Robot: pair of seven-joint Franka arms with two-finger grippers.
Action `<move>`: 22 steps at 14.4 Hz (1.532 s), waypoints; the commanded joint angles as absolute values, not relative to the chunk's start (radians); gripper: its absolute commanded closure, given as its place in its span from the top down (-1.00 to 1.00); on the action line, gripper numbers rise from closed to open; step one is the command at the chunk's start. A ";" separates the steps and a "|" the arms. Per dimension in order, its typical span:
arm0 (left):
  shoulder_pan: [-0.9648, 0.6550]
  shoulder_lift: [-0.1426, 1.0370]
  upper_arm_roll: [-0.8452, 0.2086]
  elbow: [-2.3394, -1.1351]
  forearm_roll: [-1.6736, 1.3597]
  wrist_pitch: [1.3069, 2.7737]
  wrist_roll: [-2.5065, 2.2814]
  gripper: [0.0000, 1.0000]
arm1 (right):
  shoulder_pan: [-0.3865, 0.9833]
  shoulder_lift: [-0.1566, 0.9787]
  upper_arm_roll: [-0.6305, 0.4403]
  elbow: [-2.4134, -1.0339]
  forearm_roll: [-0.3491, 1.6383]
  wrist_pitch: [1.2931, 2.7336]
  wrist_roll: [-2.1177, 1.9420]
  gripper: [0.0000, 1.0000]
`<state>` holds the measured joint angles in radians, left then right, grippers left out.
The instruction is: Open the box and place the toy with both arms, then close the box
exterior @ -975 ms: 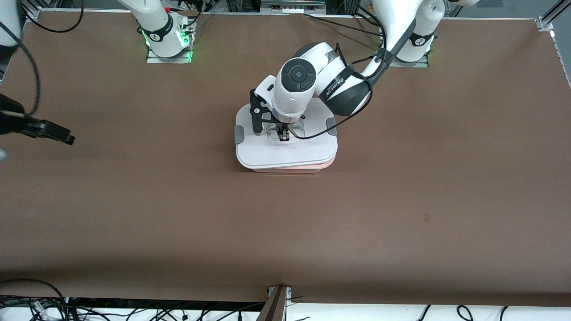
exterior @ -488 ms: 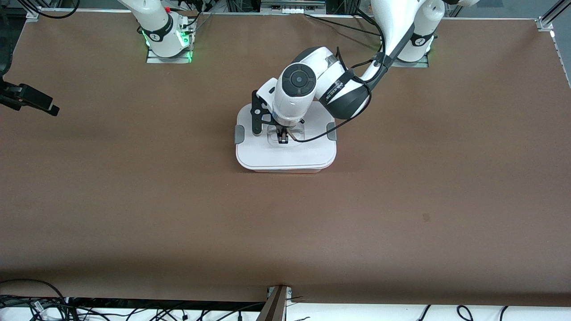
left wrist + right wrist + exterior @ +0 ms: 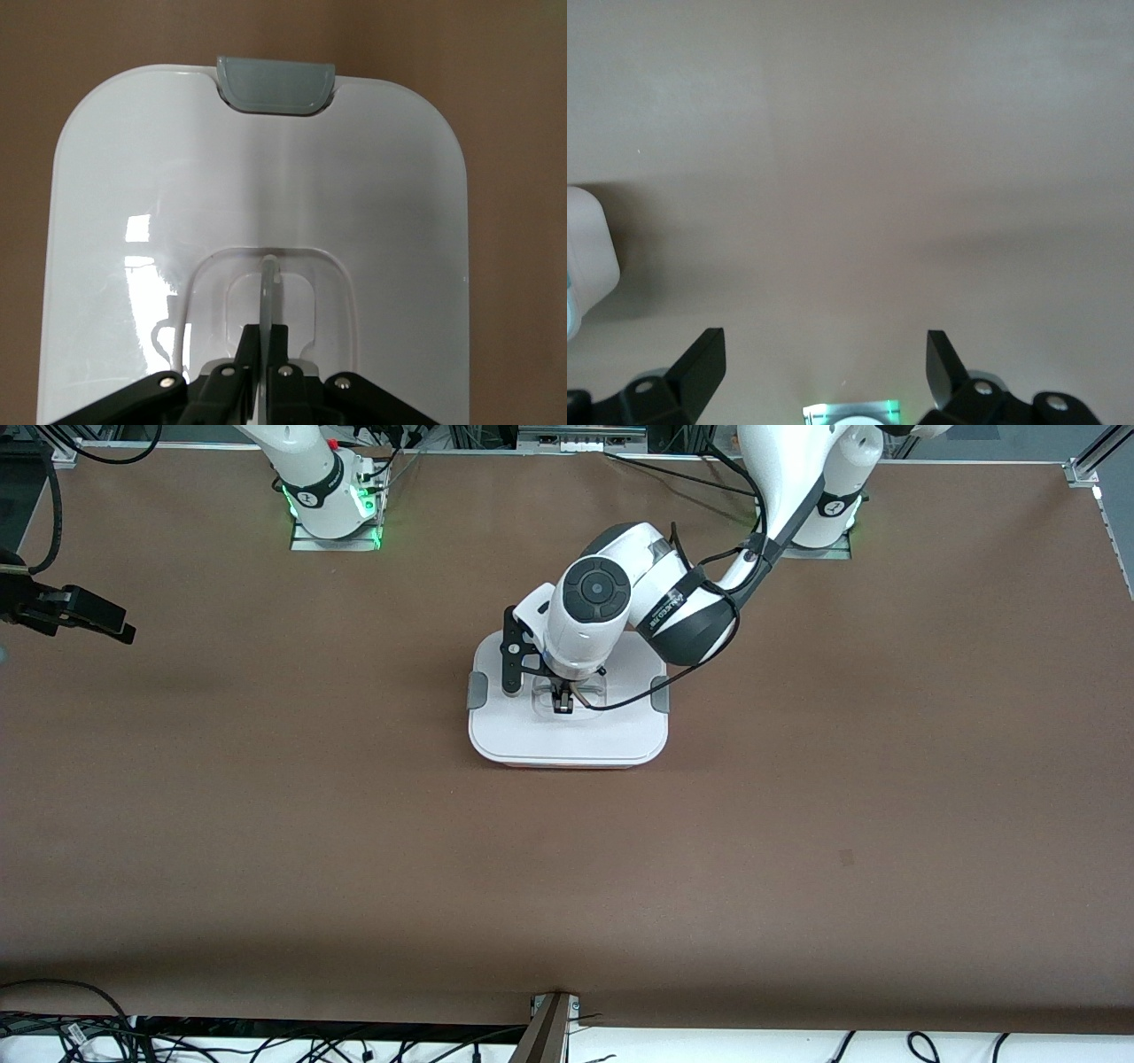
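The box (image 3: 567, 735) stands at the table's middle, its white lid flat and square on the tub, with only a thin pink rim (image 3: 567, 763) showing. Grey clips (image 3: 476, 691) (image 3: 659, 693) sit at the two ends. My left gripper (image 3: 562, 701) is shut on the lid's clear handle (image 3: 268, 283); in the left wrist view my left gripper (image 3: 268, 341) pinches the thin handle blade. One clip (image 3: 275, 84) shows there too. My right gripper (image 3: 111, 622) hangs open and empty over the right arm's end of the table, and it also shows in the right wrist view (image 3: 824, 359). The toy is not in view.
The arm bases (image 3: 332, 500) (image 3: 819, 514) stand along the table's edge by the robots, with cables beside them. The right arm's base (image 3: 849, 414) with its green light shows in the right wrist view. The brown tabletop (image 3: 567, 886) surrounds the box.
The lid, skewed over the pink tub a second ago, now sits square on it, with the left gripper still on the handle. The right gripper has drawn back toward its base.
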<state>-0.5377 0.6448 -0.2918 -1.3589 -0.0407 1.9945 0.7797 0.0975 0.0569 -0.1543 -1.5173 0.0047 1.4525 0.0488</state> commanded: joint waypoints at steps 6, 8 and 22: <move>-0.534 0.644 -0.299 -1.373 -0.025 1.942 0.796 -1.00 | 0.075 0.049 -0.135 -1.548 -0.011 1.445 -0.014 1.00; -0.532 0.644 -0.299 -1.373 -0.025 1.925 0.801 -1.00 | 0.077 0.058 -0.135 -1.534 -0.015 1.443 -0.035 1.00; -0.525 0.569 -0.296 -1.358 -0.028 1.856 0.660 1.00 | 0.080 0.064 -0.135 -1.529 -0.017 1.447 -0.066 1.00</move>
